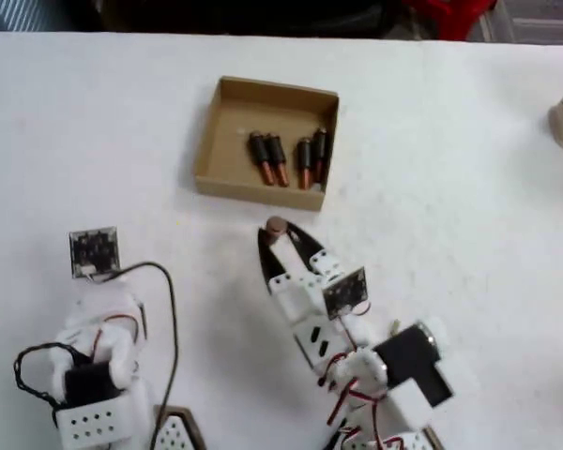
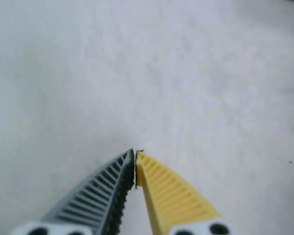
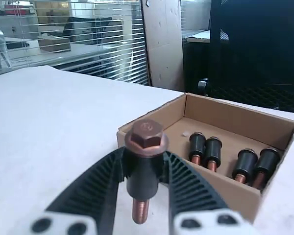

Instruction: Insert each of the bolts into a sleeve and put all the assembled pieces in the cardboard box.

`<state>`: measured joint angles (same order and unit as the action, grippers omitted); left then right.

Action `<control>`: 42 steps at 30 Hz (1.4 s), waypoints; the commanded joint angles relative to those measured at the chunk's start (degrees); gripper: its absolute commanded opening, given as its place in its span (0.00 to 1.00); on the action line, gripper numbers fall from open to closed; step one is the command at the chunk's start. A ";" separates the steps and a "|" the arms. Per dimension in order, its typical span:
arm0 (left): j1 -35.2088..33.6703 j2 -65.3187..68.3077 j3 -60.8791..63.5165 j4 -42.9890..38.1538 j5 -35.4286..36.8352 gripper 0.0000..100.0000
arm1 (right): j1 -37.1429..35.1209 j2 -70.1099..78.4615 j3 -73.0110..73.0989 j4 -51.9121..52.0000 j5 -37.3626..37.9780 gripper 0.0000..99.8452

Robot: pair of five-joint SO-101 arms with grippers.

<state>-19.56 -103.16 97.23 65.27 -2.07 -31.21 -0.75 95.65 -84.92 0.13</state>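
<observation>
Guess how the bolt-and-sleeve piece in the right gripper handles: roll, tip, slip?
Probably stiff: the piece looks like a metal bolt in a hard sleeve. Its round sleeve may roll, though the hex head should limit that. Coppery metal, so likely heavy for size.

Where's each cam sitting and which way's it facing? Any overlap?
High: fixed above, looking down on table; left arm, right arm, cardboard box.
Left wrist: on left arm, facing table; shut left fingers.
Right wrist: on right arm, facing box; right fingers clamp sleeved bolt.
Shared: high and right wrist both show box, sleeved bolt.
</observation>
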 commanded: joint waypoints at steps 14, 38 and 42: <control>-0.66 0.31 -0.18 0.44 -0.53 0.03 | 7.96 -47.16 -22.15 71.43 -0.18 0.02; -0.66 0.31 -0.18 0.53 -0.53 0.03 | 11.03 6.37 -101.63 139.30 -0.18 0.02; -0.66 0.31 -0.18 0.53 -0.53 0.03 | 12.62 18.42 -114.02 145.54 -0.18 0.02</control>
<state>-19.56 -103.16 97.14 65.63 -2.07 -20.13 12.26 -7.21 57.32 0.04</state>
